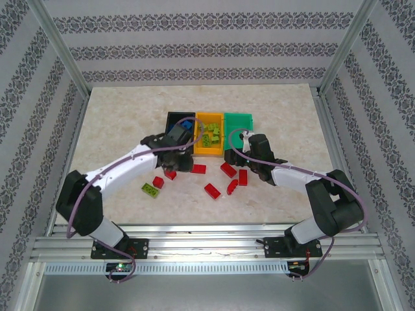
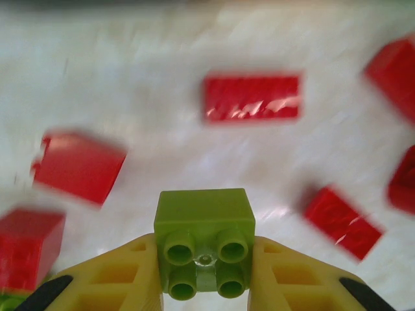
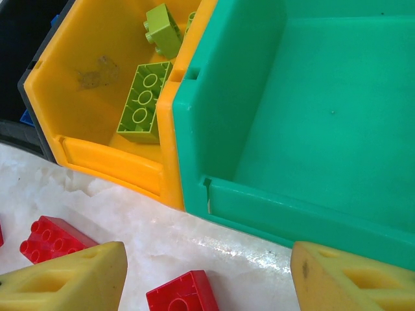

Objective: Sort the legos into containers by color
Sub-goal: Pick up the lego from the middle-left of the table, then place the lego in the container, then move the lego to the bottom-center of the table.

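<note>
Left fingers clamped on a lime brick, right fingers spread wide before the green bin.

On my left wrist feed, the left gripper [image 2: 205, 275] pinches a lime green brick [image 2: 203, 223] between both yellow pads, studs toward the camera, over blurred red bricks [image 2: 251, 97] on the table [image 1: 117, 116]. From above I see the black bin [image 1: 174, 116], orange-yellow bin [image 1: 209, 115] and green bin [image 1: 238, 116] touching in a row; lime bricks [image 3: 144, 100] lie in the middle one. The right gripper [image 3: 207, 278] stands wide, holding nothing, just near of the green bin's front wall, one red brick [image 3: 181, 295] on the table between its fingers.
</note>
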Tool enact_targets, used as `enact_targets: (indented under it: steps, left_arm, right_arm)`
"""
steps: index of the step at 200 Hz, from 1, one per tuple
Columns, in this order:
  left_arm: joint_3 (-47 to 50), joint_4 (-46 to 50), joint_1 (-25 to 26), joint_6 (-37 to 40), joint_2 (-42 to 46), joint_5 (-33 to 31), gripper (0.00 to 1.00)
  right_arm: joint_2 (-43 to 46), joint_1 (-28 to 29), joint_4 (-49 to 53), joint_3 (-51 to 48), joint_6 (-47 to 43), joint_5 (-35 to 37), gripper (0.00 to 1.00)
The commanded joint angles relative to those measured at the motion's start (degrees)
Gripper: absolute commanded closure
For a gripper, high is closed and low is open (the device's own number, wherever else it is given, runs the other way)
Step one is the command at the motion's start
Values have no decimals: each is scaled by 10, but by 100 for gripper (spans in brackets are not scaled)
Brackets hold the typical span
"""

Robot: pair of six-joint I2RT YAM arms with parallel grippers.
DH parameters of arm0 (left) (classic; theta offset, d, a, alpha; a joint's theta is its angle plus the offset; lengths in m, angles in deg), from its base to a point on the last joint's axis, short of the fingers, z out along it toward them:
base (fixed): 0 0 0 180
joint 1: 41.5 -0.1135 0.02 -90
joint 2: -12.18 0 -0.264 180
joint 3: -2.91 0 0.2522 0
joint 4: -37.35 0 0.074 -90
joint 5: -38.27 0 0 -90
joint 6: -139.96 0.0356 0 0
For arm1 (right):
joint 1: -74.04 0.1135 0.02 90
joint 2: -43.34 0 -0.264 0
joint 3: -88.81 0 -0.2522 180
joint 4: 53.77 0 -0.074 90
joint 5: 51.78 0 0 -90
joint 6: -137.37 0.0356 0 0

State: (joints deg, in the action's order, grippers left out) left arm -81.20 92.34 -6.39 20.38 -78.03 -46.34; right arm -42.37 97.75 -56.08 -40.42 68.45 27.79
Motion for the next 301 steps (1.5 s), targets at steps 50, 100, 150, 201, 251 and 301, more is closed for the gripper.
enact_targets:
  steps: [50, 100, 150, 201, 251, 301]
  left_arm:
    - [-277, 72, -34, 83, -201, 48, 70]
    - [-450, 152, -46, 112, -307, 33, 47]
    - [-458, 172, -46, 124, -302, 28, 36]
    - [-285, 95, -48, 112, -191, 8, 36]
    - [-109, 47, -66, 94, -57, -24, 36]
    - [19, 64, -110, 88, 36, -40, 36]
  right_arm:
    - [21, -22, -8, -1, 7, 1, 32]
    - [19, -26, -11, -2, 11, -4, 32]
    - [16, -26, -15, -1, 14, -9, 32]
    - [14, -26, -17, -1, 15, -12, 32]
    - [13, -26, -18, -1, 16, -14, 32]
    - [11, -26, -22, -2, 19, -16, 32]
